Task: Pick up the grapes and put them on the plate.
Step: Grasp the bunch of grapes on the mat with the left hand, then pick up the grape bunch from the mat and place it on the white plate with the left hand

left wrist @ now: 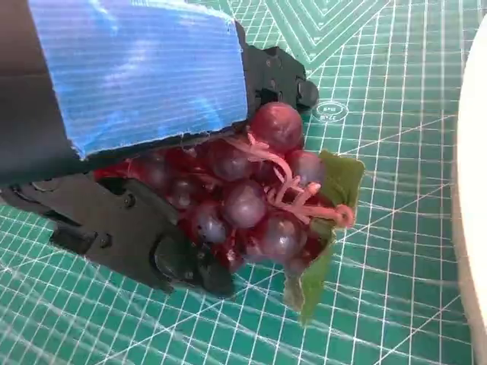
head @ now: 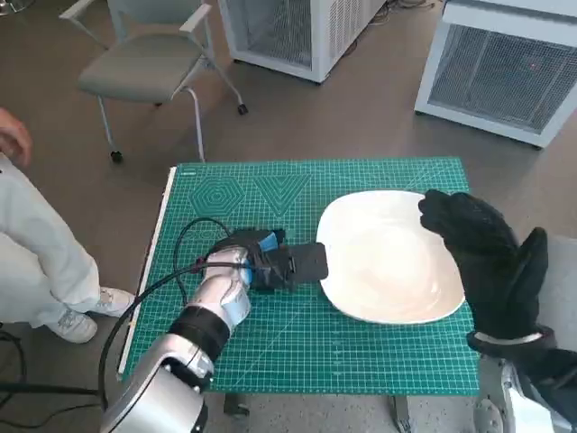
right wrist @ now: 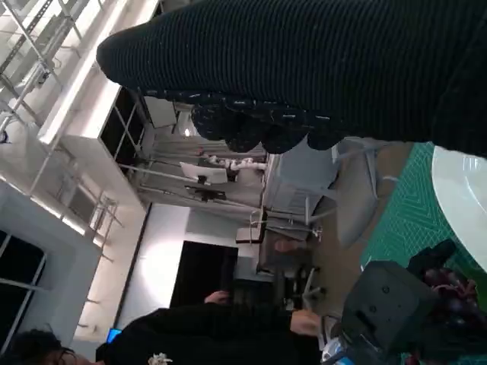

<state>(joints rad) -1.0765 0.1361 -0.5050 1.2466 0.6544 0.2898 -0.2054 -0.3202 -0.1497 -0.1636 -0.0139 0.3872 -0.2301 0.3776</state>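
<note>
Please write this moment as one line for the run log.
left hand: holds grapes on mat | right hand: empty, over plate | plate: empty

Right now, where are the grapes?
The grapes sit on the green cutting mat under the left hand, whose fingers are around the bunch, just left of the white plate in the head view.

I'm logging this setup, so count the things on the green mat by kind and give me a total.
Bunch of dark red plastic grapes with a green leaf, held in the left hand: 1
Large white plate: 1
Total: 2
</note>
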